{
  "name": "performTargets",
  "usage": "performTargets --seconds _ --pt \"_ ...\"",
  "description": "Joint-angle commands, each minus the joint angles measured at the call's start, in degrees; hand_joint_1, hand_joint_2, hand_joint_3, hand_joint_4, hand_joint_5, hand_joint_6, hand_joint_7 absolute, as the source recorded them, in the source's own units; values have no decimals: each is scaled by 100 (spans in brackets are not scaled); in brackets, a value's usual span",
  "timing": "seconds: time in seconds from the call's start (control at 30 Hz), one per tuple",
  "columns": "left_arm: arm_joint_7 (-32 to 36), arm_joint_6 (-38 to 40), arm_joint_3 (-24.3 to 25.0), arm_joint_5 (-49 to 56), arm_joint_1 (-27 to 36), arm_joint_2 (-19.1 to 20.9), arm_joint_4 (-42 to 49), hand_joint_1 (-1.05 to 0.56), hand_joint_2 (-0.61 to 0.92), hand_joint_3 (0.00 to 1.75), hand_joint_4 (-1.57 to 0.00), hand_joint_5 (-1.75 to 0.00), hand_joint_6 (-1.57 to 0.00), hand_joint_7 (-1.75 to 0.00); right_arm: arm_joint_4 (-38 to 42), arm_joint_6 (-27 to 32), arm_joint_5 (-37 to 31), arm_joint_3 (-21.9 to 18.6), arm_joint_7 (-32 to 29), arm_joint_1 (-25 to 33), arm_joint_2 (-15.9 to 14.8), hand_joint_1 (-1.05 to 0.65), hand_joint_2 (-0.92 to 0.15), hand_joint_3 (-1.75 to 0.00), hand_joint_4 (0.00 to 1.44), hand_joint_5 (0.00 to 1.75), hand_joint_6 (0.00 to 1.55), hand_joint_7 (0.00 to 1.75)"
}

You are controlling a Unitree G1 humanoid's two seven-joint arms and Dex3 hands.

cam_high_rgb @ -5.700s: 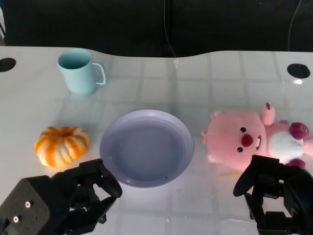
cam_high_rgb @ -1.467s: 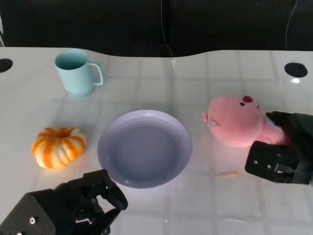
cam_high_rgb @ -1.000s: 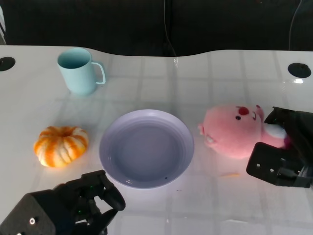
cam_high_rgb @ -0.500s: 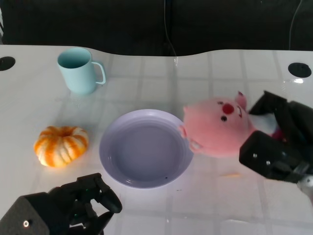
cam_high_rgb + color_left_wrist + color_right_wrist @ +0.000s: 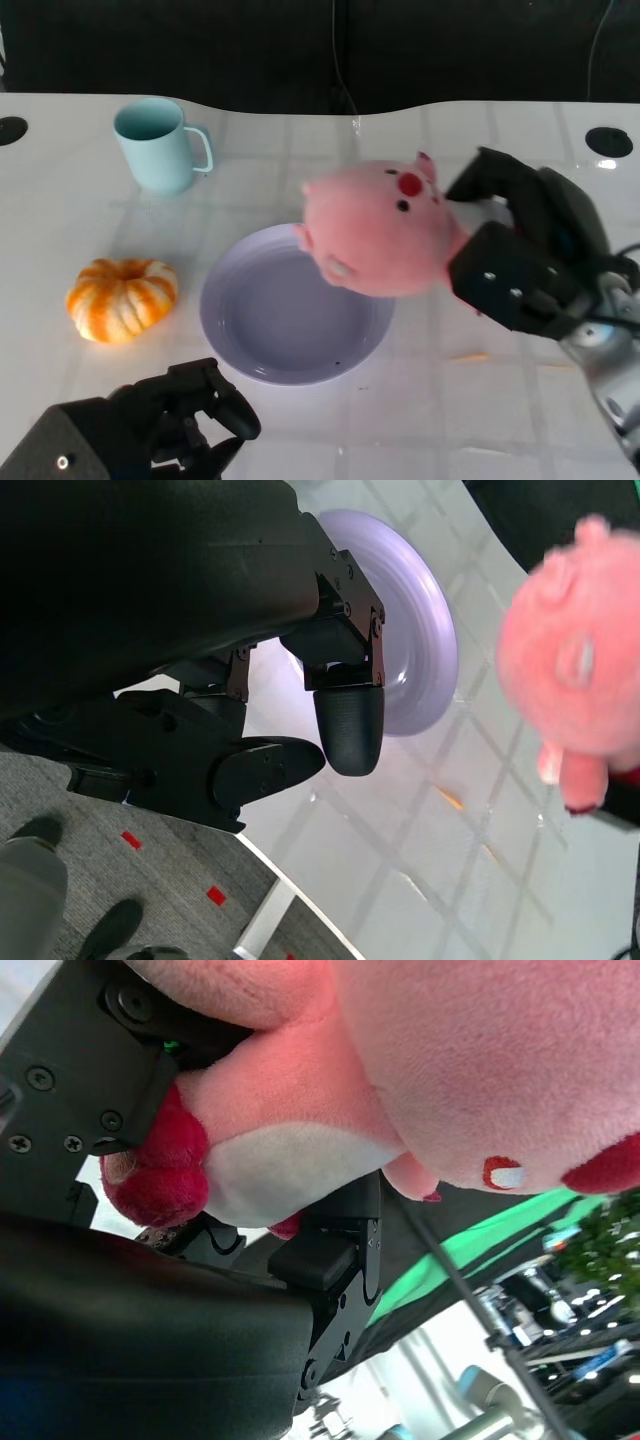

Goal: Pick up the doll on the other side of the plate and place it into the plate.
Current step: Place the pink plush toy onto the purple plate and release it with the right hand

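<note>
A shallow round lavender plastic plate point(image 5: 290, 325) sits on the glossy white table point(image 5: 420, 420) in front of me, and nothing lies in its bowl. Beyond the plate and off toward my left stands a pale teal mug with a handle point(image 5: 157, 145); what the head view shows of its inside is bare.

My right hand point(image 5: 525, 255) grips the pink plush pig doll with a red nose and dark red feet point(image 5: 375, 240) by its body, black fingers wrapped around the torso, as my right wrist view shows close up, with the white belly and a red foot pressed between the finger parts. The doll is off the table, its large head hanging over the plate's far right rim, face turned up. It does not touch the plate. From my left wrist view the doll's head point(image 5: 575, 660) floats apart from the plate point(image 5: 420, 630).

My left hand point(image 5: 185, 420) is low at the near edge of the table, on my side of the plate and a little to its left, fingers curled inward with nothing in them.

A ribbed orange-and-white toy pumpkin point(image 5: 122, 298) rests on the table just left of the plate, apart from its rim. A small thin orange scrap point(image 5: 468, 356) lies on the table right of the plate, beneath my right hand.
</note>
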Motion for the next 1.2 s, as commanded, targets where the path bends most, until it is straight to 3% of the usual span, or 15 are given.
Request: performTargets --seconds 0.03,0.53,0.77,0.83,0.87,0.9,0.93,0.97,1.03,1.1,1.2 --pt "51 -43 -21 41 -14 7 9 -16 90 57 -56 -164 -57 -136 -47 98 -162 187 113 -360 162 -14 -30 -140 97 175 78 175" --pt "98 -74 -149 91 2 -98 35 -15 91 56 -55 -163 -54 -145 1249 -380 -655 1069 20 -1073 916 -17 -41 -118 95 175 77 175" --pt "81 -145 -153 66 -4 -123 72 -15 92 54 -56 -165 -53 -147 1392 -401 -723 1162 130 -1033 922 -17 -42 -110 93 175 75 172" --pt "87 -189 -172 98 -3 -115 93 -16 91 54 -56 -165 -53 -148 1302 -283 -622 1134 470 -1017 891 -18 -48 -91 83 159 85 101" --pt "91 -211 -185 125 -7 -105 101 -15 91 54 -56 -164 -54 -148 1253 -277 -584 1146 676 -1014 846 -19 -55 -79 80 135 88 69" --pt "93 -225 -193 140 -7 -100 104 -15 90 55 -56 -163 -54 -148 1171 -295 -558 1179 949 -995 754 -23 -64 -64 72 94 80 33" --pt "92 -232 -198 152 -6 -99 103 -15 89 57 -57 -162 -54 -147 1109 -313 -552 1198 1137 -978 690 -29 -72 -49 63 70 70 17" --pt "94 -235 -206 179 -7 -89 104 -15 89 58 -57 -161 -54 -147 1028 -321 -583 1238 1333 -955 599 -31 -80 -35 59 55 65 9" --pt "93 -250 -203 180 -11 -96 127 -15 88 60 -57 -160 -54 -146 763 -195 -711 1361 1758 -901 397 -50 -89 -21 35 29 40 2" --pt "86 -204 -196 159 -21 -101 123 -16 88 60 -56 -159 -54 -145 438 -91 -825 1465 2098 -820 209 -62 -92 -21 20 18 25 0" --pt "62 -241 -198 159 -34 -77 149 -17 91 52 -56 -159 -55 -144 68 -94 -909 1529 2378 -701 6 -73 -92 -24 12 13 18 0"
